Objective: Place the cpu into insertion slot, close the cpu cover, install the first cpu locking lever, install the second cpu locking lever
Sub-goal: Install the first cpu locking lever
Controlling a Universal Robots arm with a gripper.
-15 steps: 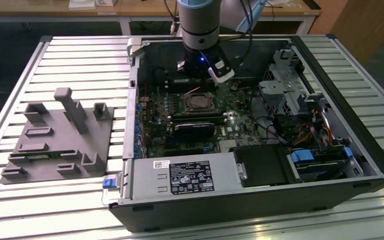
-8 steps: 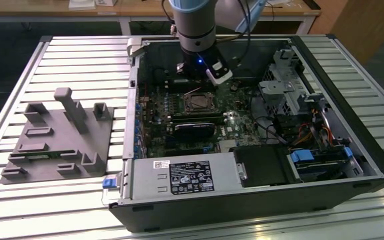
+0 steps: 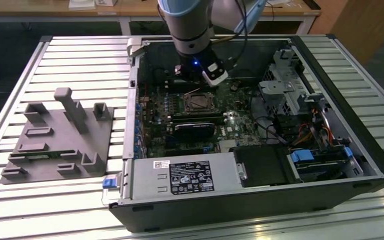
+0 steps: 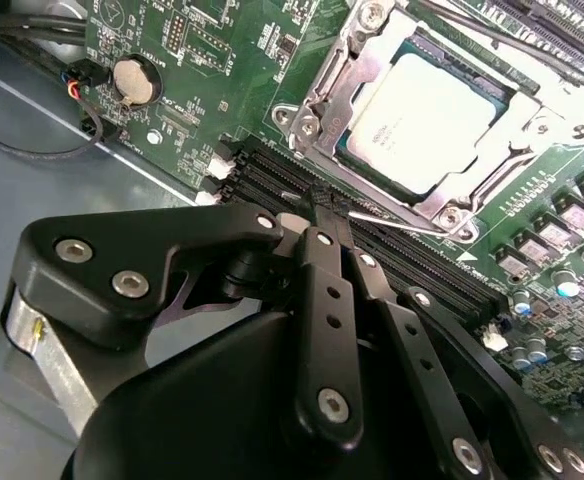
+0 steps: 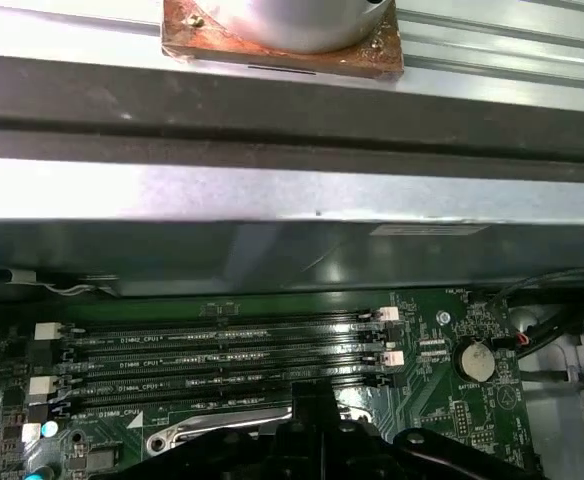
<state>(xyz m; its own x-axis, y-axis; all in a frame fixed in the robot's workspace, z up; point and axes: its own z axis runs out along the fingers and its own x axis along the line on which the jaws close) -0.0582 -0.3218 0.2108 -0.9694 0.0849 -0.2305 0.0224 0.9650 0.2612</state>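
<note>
1. In the second wrist view the pincer [image 4: 324,205] is clenched, and its dark linkages hide the board nearest the camera.
2. Just beyond its tips lies a thin locking lever [image 4: 397,217]; whether they touch is unclear.
3. Farther beyond the tips, the cpu [image 4: 427,115] sits under the lowered cpu cover [image 4: 322,95], and they largely hide the insertion slot [image 3: 199,102].

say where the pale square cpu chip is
In the second wrist view, the pale silver square cpu chip sits inside the silvery metal cover frame, beside the long black memory slots.
</note>
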